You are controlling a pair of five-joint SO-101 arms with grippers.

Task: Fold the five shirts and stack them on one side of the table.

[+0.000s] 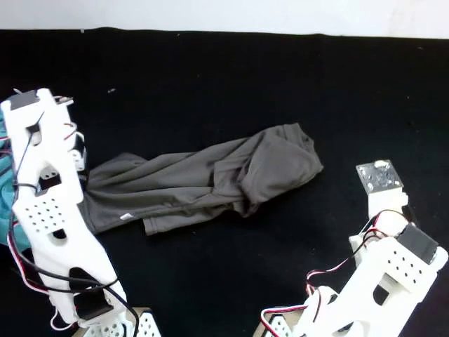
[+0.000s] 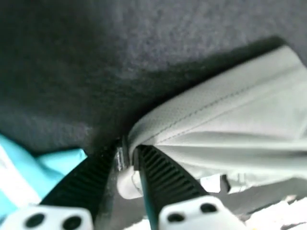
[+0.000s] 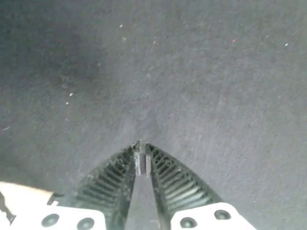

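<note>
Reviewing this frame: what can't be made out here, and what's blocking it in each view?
1. End of the grey shirt by the left arm: high view, covered by that arm.
2. The teal cloth: high view, cut by the edge and behind the arm; one shirt or several, folded or not, cannot be told.
3. Sleeves and collar of the grey shirt: lost in bunched folds in the high view, too close in the left wrist view.
</note>
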